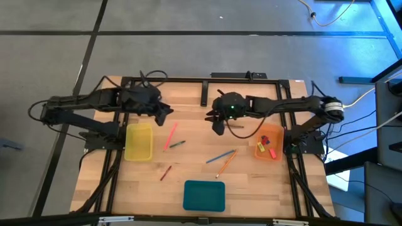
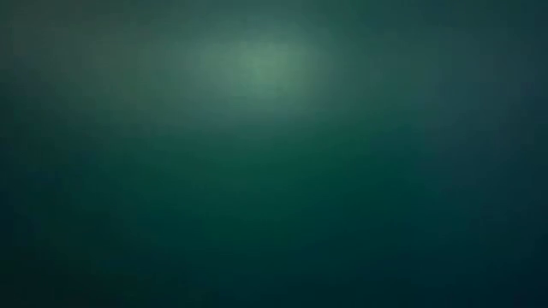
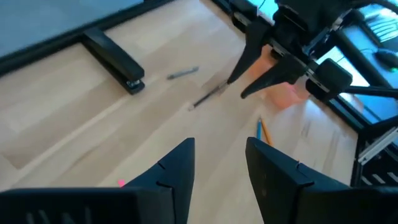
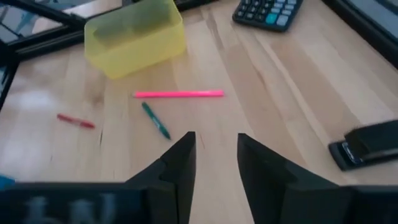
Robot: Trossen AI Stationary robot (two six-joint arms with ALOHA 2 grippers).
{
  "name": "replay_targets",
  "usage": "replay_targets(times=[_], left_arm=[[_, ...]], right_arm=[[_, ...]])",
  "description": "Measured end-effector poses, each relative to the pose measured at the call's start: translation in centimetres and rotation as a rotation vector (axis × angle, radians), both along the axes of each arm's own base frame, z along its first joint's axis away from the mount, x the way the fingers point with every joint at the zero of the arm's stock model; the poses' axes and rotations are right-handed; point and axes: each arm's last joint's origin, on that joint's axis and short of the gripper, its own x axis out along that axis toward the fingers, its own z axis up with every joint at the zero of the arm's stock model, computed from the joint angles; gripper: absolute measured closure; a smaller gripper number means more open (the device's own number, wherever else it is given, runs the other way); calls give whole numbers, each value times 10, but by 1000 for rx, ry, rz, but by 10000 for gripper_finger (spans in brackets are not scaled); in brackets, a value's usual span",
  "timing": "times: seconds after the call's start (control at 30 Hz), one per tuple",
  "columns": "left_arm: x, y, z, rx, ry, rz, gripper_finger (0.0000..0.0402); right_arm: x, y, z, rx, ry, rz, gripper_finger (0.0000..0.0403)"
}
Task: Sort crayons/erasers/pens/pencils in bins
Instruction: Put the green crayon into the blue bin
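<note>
Beyond right claw (image 4: pixel 214 163), pink pen (image 4: pixel 178 94).

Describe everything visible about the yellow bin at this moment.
The yellow bin is a small rectangular tray of translucent yellow plastic with upright walls and an open top. It sits flat on the wooden table, on the left arm's side. Nothing shows inside it from above or in the right wrist view. A pink stick and a green stick lie near it, apart from its wall. No hand touches it.

Low view wholly blurred, murky green.
</note>
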Motion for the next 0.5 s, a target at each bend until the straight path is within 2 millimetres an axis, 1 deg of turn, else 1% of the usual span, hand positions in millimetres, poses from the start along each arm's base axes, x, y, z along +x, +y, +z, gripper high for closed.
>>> replay_targets(times=[0.13, 0.33, 0.5], left_arm=[[10, 0, -7, -22, 31, 5, 250], [23, 0, -16, -49, 73, -27, 243], [39, -1, -30, -7, 153, -131, 245]], right_arm=[[10, -1, -16, 2, 25, 0, 292], [22, 1, -50, -51, 129, 36, 295], [30, 10, -64, -61, 141, 128, 295]])
